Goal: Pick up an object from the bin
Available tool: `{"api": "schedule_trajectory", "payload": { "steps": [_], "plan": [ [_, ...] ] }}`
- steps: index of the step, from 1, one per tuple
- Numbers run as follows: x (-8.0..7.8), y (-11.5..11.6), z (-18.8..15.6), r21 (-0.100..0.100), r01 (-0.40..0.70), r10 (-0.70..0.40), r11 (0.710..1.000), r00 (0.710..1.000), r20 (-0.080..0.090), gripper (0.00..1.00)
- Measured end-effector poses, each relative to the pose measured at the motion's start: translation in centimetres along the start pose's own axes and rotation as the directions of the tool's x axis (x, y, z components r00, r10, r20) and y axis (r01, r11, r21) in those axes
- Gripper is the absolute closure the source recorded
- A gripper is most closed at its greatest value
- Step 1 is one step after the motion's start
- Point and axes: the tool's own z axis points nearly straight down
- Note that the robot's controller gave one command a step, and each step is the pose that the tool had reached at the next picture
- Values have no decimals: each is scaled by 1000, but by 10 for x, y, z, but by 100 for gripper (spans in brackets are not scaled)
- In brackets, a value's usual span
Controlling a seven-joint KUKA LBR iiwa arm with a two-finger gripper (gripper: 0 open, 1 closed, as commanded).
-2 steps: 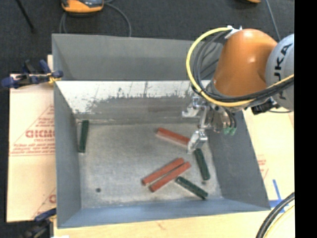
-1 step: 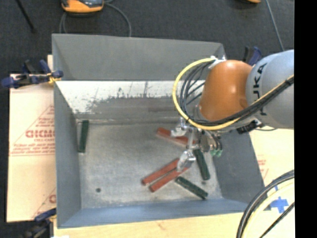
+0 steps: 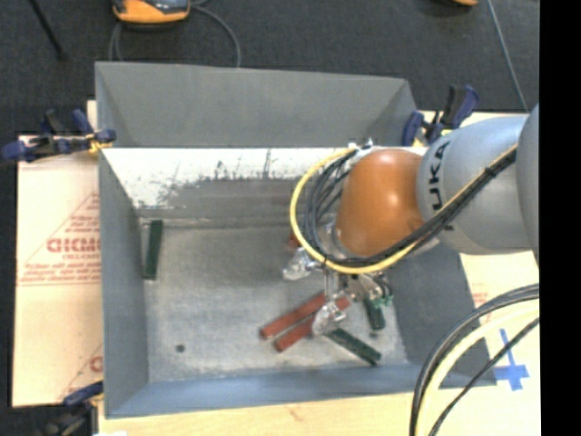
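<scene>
Two reddish-brown sticks [image 3: 292, 325] are seen lying side by side on the bin floor at the lower centre of the frame, slanted from lower left to upper right. Their upper right ends are met by the gripper [image 3: 333, 312], whose metal tip is set on or just above them. Contact cannot be confirmed, and whether the gripper is open or closed cannot be told. Just to the right, a green stick [image 3: 355, 346] is laid slantwise close to the lower wall. A second, shorter green piece [image 3: 375, 312] is seen beside the gripper, towards the right wall. These four things are crowded together, so little free room is left at the lower right of the bin [image 3: 123, 271]. The orange cover [image 3: 377, 203] and its looped cables [image 3: 304, 216] are hung over the right middle of the floor. To the left, a wide stretch of floor is left open. It is broken by one dark green stick [image 3: 152, 248] near the left wall, well apart from the rest.
</scene>
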Motion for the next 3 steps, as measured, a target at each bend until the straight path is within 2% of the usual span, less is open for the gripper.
{"api": "schedule_trajectory", "payload": {
  "steps": [1, 2, 3],
  "plan": [
    [-5, 3, 16, -1, 50, -50, 999, 999, -6, 0],
    [-12, 11, -3, -1, 109, -109, 994, 994, -3, 0],
    [-12, 3, -1, -4, 52, -52, 999, 999, -4, 100]
  ]
}}
